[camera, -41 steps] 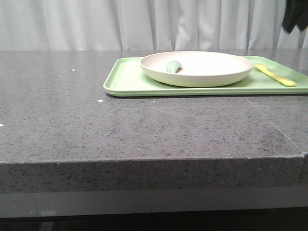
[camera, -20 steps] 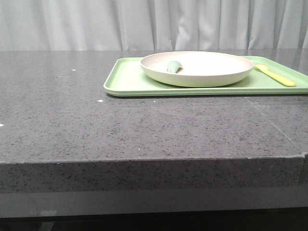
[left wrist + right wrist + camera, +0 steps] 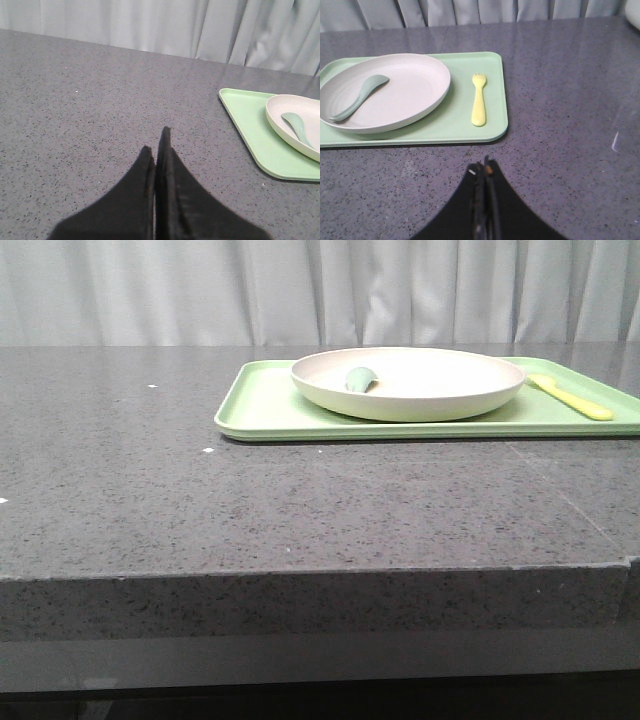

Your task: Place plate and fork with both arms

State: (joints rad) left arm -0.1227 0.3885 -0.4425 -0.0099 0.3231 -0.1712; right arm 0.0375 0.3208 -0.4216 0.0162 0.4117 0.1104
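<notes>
The cream plate (image 3: 410,382) sits on a light-green tray (image 3: 270,412) at the back right of the table. It also shows in the right wrist view (image 3: 405,95) and the left wrist view (image 3: 300,107). The pale-yellow fork (image 3: 572,397) lies on the tray just right of the plate, also in the right wrist view (image 3: 479,100). My left gripper (image 3: 156,142) is shut and empty, above bare table left of the tray. My right gripper (image 3: 485,169) is shut and empty, above bare table in front of the tray. Neither gripper shows in the front view.
A teal-green utensil piece (image 3: 360,378) lies inside the plate, also in the right wrist view (image 3: 357,95). White curtains (image 3: 300,290) hang behind the grey speckled table (image 3: 250,510), whose front edge runs across the front view.
Earlier a black arm part showed at the top right corner of the front view; it has gone out of view. The plate, fork and tray have not moved.
</notes>
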